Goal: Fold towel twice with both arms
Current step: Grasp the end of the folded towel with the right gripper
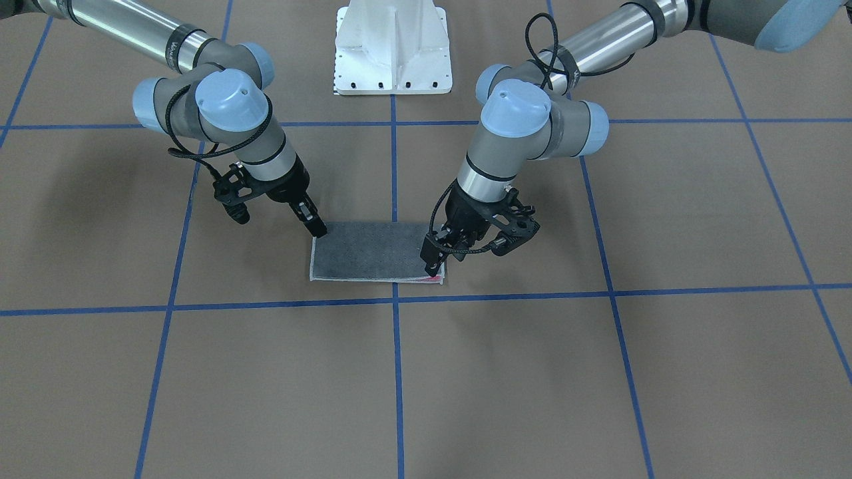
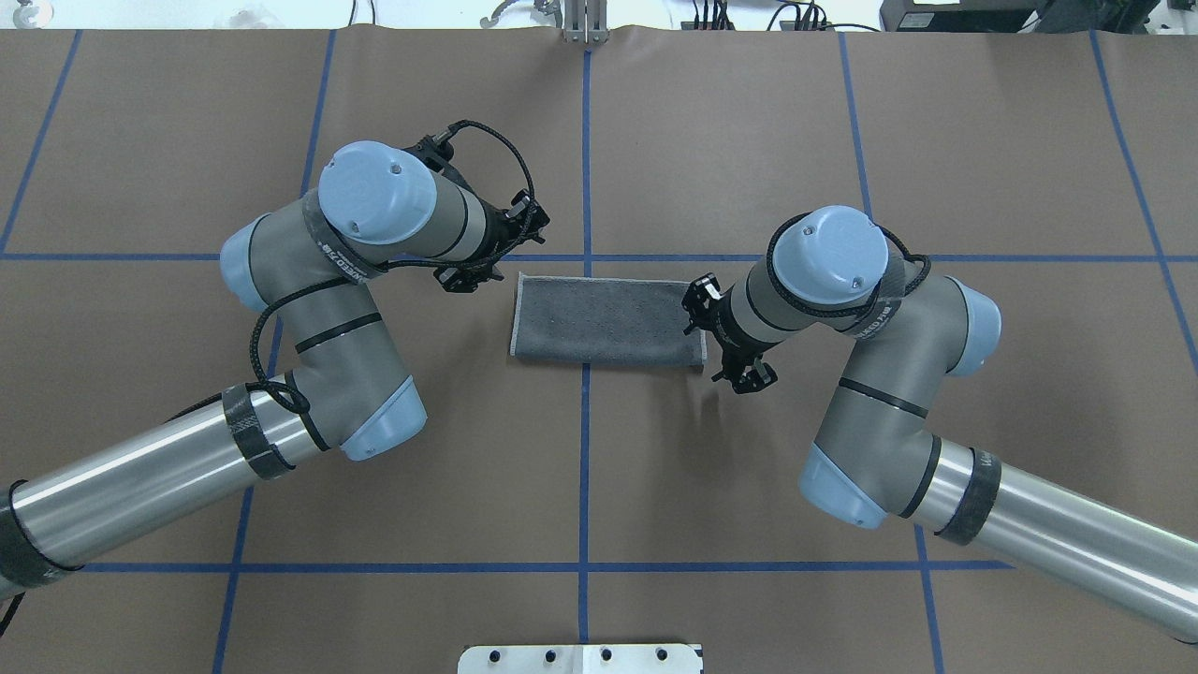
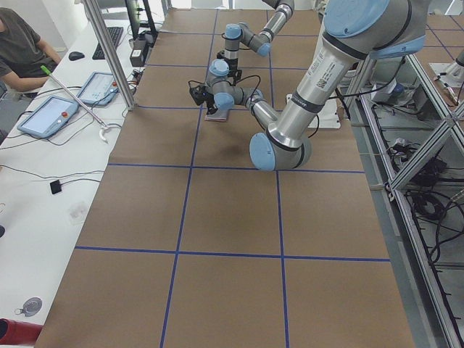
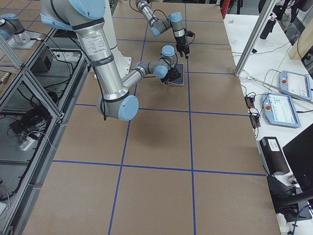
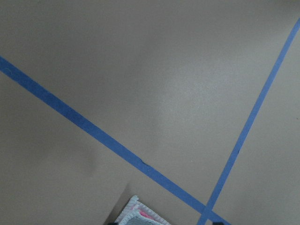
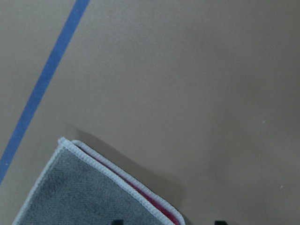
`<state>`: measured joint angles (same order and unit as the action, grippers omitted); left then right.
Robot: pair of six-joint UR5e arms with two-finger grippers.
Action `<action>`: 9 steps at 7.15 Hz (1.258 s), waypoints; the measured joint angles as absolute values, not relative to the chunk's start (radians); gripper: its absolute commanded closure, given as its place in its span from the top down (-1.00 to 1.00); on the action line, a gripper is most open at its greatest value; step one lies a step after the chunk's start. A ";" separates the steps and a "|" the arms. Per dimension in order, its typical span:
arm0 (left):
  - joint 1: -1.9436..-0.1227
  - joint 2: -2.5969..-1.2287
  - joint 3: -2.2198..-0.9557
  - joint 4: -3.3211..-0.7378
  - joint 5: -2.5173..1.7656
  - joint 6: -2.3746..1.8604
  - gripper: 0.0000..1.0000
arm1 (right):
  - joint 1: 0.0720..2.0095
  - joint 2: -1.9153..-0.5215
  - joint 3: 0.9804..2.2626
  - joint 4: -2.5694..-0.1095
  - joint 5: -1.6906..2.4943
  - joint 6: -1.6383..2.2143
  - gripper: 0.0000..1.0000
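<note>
- The towel (image 1: pixel 373 253), folded into a grey oblong, lies flat on the brown-papered desk (image 1: pixel 532 372) in front of the robot. Its long axis runs side to side between the two arms.
- A line of blue tape (image 1: pixel 395 372) passes under it near the middle.
- The left gripper (image 1: pixel 434 263) stands at the far corner of the towel's left short end, tips down at the cloth, where a sliver of the pink face (image 1: pixel 432 280) peeks out from under the grey.
- Its jaws appear spread. The left wrist view shows the corner lying loose just ahead of them, though little of the tips is in view.
- The right gripper (image 1: pixel 318 227) stands at the diagonally opposite corner, the one nearest the robot on the right short end.
- The right wrist view shows the tips of its jaws well apart, with the double-layered corner between them, unpinched.
- One fold looks done. The second should carry one short end across to the other, and the right arm is nearer its own end.
- Each gripper attends only one corner, so the other corner of whichever short end is lifted may sag or drag.
- The white pedestal base (image 1: pixel 393 46) stands well apart on the robot's side, and a person (image 3: pixel 22 43) sits at a side bench. Neither is near the fold's path.
</note>
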<state>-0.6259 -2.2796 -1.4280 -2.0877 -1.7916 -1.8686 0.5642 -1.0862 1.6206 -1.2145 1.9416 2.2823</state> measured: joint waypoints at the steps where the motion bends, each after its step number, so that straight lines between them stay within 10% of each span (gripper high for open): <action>1: -0.626 -2.280 -1.428 -2.088 -1.792 -1.868 0.47 | 0.556 -1.084 1.619 -1.213 1.936 2.297 0.14; 2: -0.626 -2.279 -1.428 -2.088 -1.792 -1.866 0.47 | 0.550 -1.082 1.617 -1.211 1.933 2.308 -0.26; 6: -0.626 -2.278 -1.428 -2.088 -1.791 -1.864 0.47 | 0.546 -1.084 1.620 -1.210 1.931 2.315 -0.32; 9: -0.626 -2.279 -1.428 -2.088 -1.791 -1.864 0.47 | 0.548 -1.083 1.625 -1.212 1.930 2.314 0.42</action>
